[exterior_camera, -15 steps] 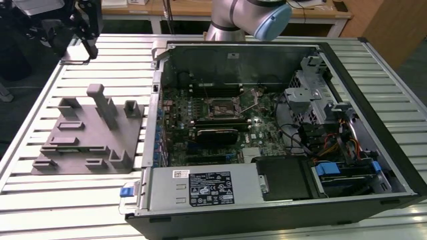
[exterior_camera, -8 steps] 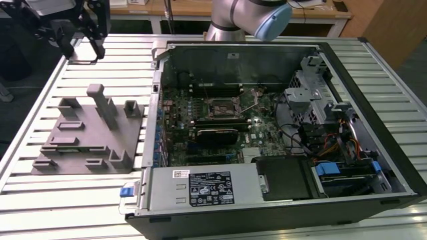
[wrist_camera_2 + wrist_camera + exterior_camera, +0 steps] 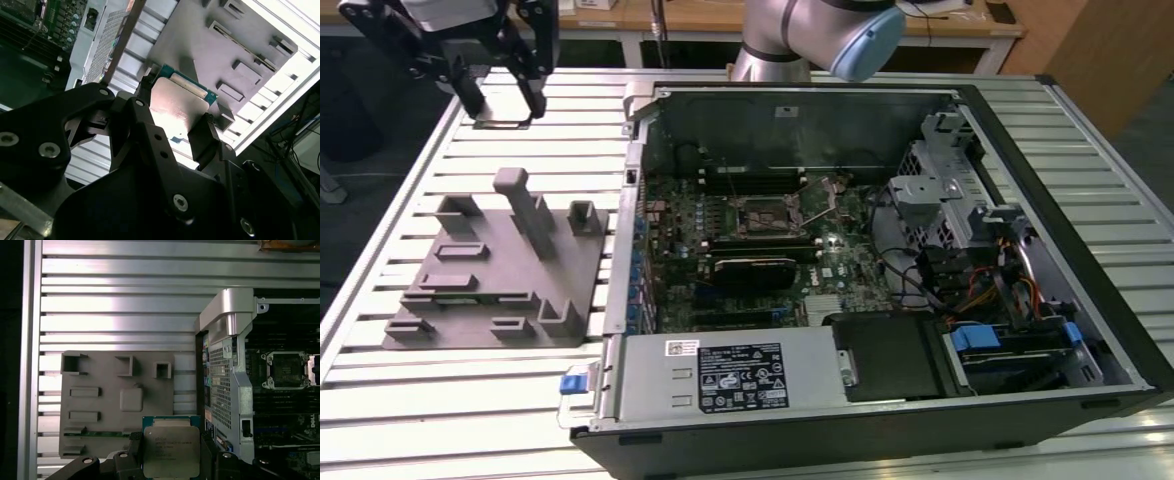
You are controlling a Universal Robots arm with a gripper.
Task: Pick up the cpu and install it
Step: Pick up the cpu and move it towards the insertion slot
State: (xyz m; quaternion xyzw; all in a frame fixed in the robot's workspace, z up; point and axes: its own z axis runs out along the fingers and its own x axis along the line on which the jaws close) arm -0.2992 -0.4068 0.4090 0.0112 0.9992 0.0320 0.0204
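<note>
Gripper [image 3: 503,108] raised over the slatted table [image 3: 400,400], at the exterior view's left and toward its far edge, outside the open computer case [image 3: 774,125]. Closed on the cpu [image 3: 171,450]: black fingers [image 3: 135,444] pressed against two opposite edges, chip pinched between them and clear of any surface. In both wrist views, cpu held flat across the jaws, shiny metal top turned toward the cameras, green edge of the board showing at one side. Square part, so no real long axis; grip line runs across it from edge to edge. Grey fixture block [image 3: 494,265] on the table beneath and near the gripper, with a shallow square recess [image 3: 131,400] showing bare in the first wrist view, judged to be the chip's resting place. Pick-up half of the task judged done, install not yet. Socket [image 3: 771,213] well apart from the gripper: inside the case on the motherboard, toward the exterior view's right and nearer that camera, with the case side wall [image 3: 223,365] standing between the two. Socket frame looks open, dark centre uncovered, though pins and corner marks too small to make out. Chip's edges look roughly square with the socket frame in the first wrist view; keyed-corner match cannot be told.
</note>
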